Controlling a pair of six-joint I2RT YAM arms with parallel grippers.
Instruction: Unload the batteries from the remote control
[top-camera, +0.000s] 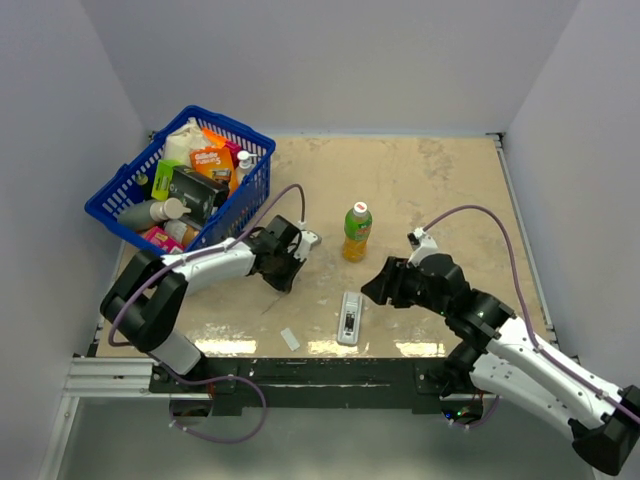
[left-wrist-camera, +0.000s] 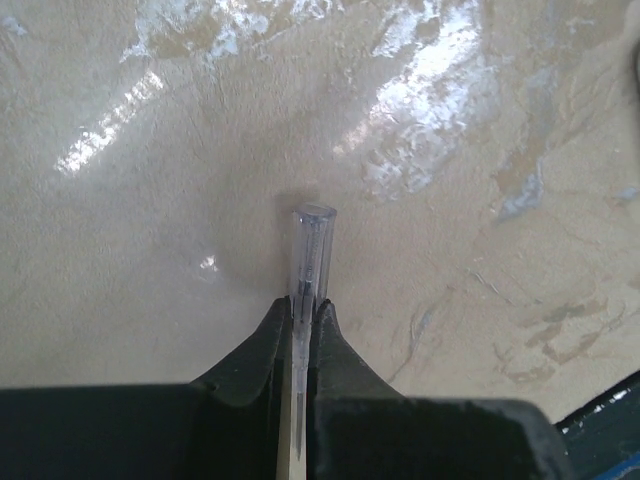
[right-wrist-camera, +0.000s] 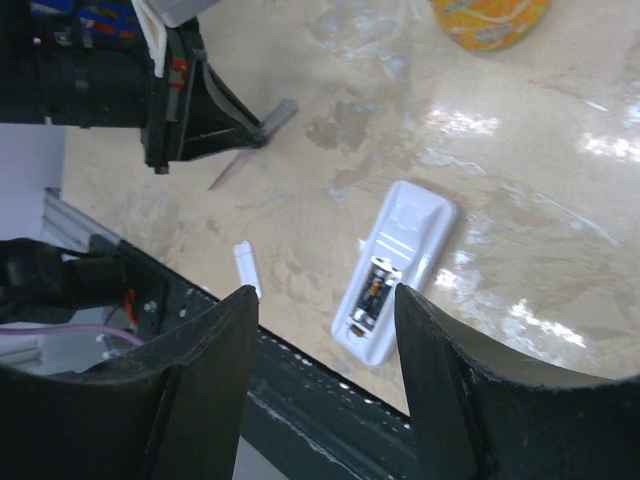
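Observation:
The remote control (top-camera: 348, 318) lies near the table's front edge, recess face up; it also shows in the right wrist view (right-wrist-camera: 405, 245). The batteries (right-wrist-camera: 370, 290) sit inside the open recess, dark with metallic ends. My right gripper (top-camera: 372, 287) is open and empty, hovering just right of and above the remote; in its own view the right gripper (right-wrist-camera: 322, 300) frames the remote's near end. My left gripper (top-camera: 290, 265) is left of the remote, shut on a long thin grey stick (left-wrist-camera: 313, 240) with a clear end, tip toward the table.
A small flat white piece (top-camera: 290, 339) lies left of the remote by the front edge. A green bottle (top-camera: 357, 231) stands behind the remote. A blue basket (top-camera: 125, 190) full of items sits at the back left. The table's front rail (top-camera: 300, 370) is close.

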